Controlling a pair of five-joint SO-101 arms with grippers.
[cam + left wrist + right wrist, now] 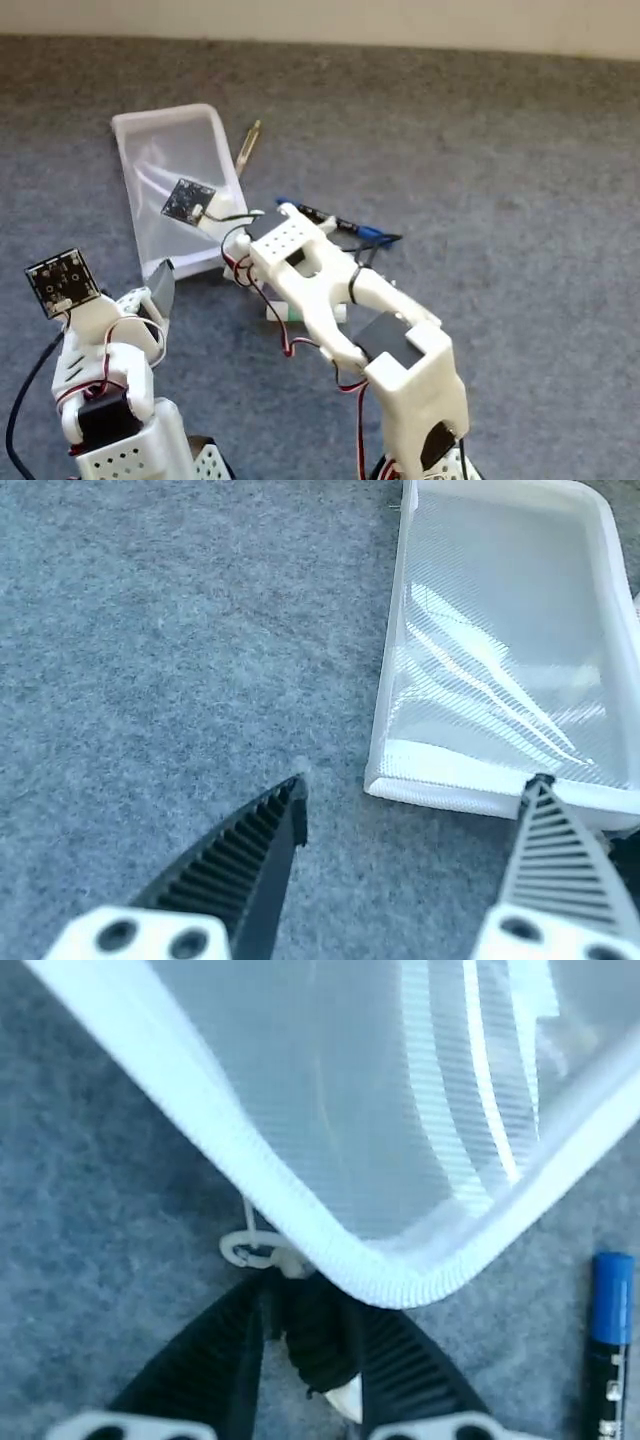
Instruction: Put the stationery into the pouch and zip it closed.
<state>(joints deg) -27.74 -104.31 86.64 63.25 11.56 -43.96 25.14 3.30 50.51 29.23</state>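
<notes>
The right tool is clamped, seemingly on the zipper pull at its tips, to work the pouch; the left tool is spread wide, empty.

The pouch lies upper left in the high view, a pen beside its right edge and a marker right of its lower corner, where the right gripper pinches the zipper pull.

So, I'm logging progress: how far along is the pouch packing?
Nothing looks done: the pen, blue marker and a white item lie outside the pouch. In hand: the right pincer looks shut on the zip pull, the left pincer open by the pouch's edge. Left: load everything, zip shut.
</notes>
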